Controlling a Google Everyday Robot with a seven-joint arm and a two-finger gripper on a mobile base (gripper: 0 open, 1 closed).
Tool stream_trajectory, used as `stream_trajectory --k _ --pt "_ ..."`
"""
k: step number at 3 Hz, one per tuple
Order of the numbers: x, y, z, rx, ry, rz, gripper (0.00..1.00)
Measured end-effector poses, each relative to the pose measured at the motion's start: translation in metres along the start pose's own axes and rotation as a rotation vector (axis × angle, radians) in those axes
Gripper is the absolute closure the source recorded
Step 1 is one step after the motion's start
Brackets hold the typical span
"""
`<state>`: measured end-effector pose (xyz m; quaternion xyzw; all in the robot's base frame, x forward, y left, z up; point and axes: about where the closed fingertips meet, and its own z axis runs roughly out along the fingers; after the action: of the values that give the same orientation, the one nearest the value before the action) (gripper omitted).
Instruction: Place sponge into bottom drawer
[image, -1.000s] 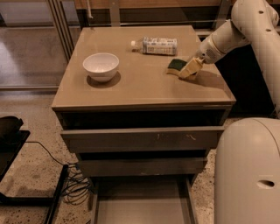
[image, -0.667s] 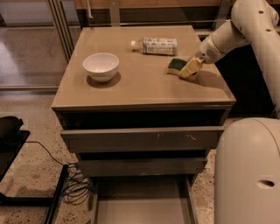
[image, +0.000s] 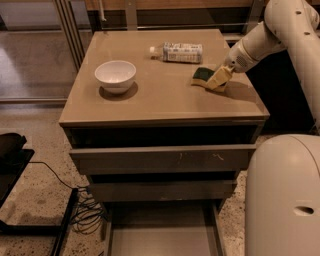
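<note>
The sponge (image: 202, 75), dark green on top with pale yellow foam, lies on the right part of the cabinet top (image: 160, 97). My gripper (image: 220, 78) comes in from the right on the white arm and its tip is at the sponge's right side, touching it. The bottom drawer (image: 161, 239) is pulled out at the foot of the cabinet, a shallow grey tray with nothing showing in it; its front end is cut off by the frame's lower edge.
A white bowl (image: 115, 75) stands on the left of the top and a plastic bottle (image: 178, 52) lies at the back. The top drawer (image: 160, 159) stands slightly out above the middle drawer (image: 160, 190). My white base (image: 282, 200) is at the lower right; cables (image: 86, 216) lie at the left.
</note>
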<state>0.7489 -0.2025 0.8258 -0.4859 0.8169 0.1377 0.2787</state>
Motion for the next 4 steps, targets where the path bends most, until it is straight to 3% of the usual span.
stream_trajectory --k 1,2,4 --pt "0.001 0.005 -0.021 0.014 0.01 -0.023 1.0" --pt "0.004 0.02 -0.056 0.037 -0.026 -0.047 1.0" --pt "0.031 0.081 -0.156 0.203 -0.157 -0.074 1.0"
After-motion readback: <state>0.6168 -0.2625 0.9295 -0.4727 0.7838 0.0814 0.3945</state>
